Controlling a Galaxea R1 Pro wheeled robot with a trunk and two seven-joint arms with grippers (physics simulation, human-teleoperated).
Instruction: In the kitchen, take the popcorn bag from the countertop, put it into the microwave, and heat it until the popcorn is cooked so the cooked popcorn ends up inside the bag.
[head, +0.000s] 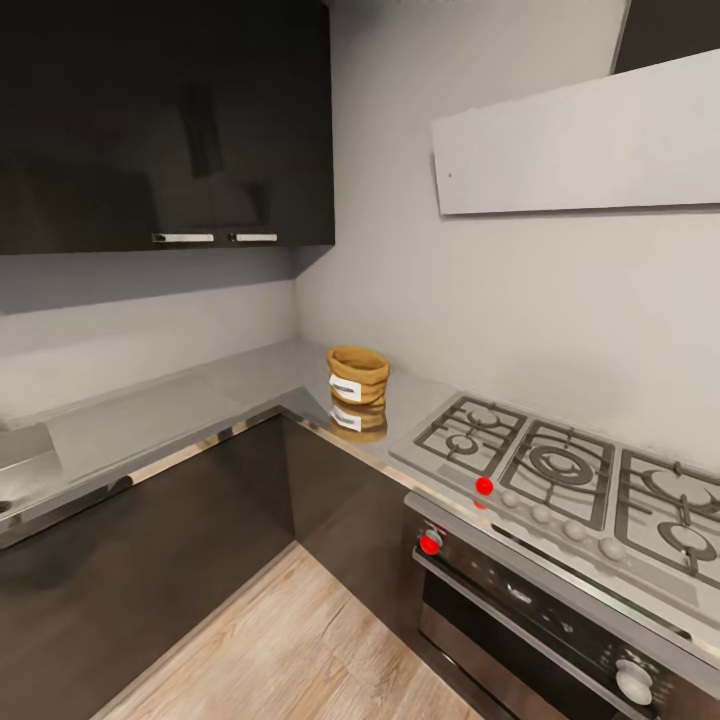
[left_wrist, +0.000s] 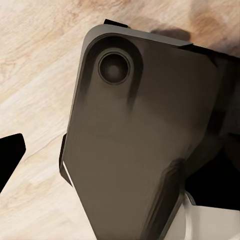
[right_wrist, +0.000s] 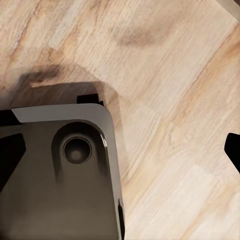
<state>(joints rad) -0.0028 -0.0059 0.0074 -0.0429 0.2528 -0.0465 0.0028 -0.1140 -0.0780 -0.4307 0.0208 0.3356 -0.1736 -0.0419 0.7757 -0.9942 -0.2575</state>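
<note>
the popcorn bag (head: 357, 377) sat alone in the corner of the countertop (head: 190, 405), upright, with bare worktop all round it, so there was room to come at it from the front and from the left. right behind it stood the wall (head: 420, 270), near enough to block any reach from that side. the gas hob (head: 570, 480) lay just beside it on the right, its raised grates cutting into the room there. overhead, the dark upper cabinets (head: 165, 120) hung over the left run and the flat white hood (head: 580, 140) over the hob; the space straight above the bag looked open. in both wrist views the robot's dark base (left_wrist: 140, 145) sat over the wood floor (right_wrist: 175, 75).
</note>
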